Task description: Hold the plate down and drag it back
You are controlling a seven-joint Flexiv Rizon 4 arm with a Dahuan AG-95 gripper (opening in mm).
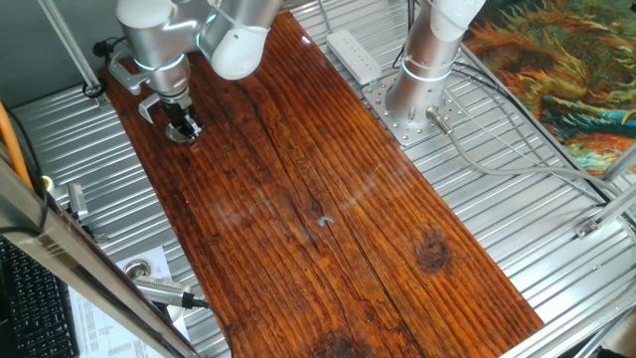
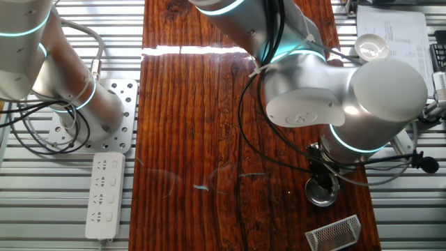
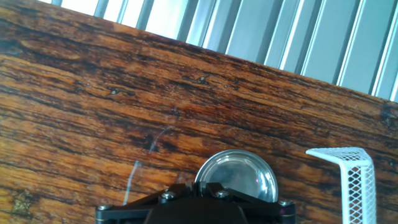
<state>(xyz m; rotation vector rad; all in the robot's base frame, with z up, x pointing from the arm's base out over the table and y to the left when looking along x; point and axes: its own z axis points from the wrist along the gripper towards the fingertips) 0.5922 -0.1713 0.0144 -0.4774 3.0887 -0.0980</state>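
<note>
In the hand view, dark wooden board (image 3: 93,93) on the left, and the plate (image 3: 239,174) lies flat low in the middle, directly beneath the gripper (image 3: 196,202). The tip sits on the plate's near edge, covering it. Fingers are hidden behind the black housing, so whether the jaws are parted or together cannot be told. To the right, just beside the plate but apart from it, stands a white mesh bracket (image 3: 351,177). From the other fixed view, the plate (image 2: 322,193) sits near the board's corner, under the gripper (image 2: 322,178).
</note>
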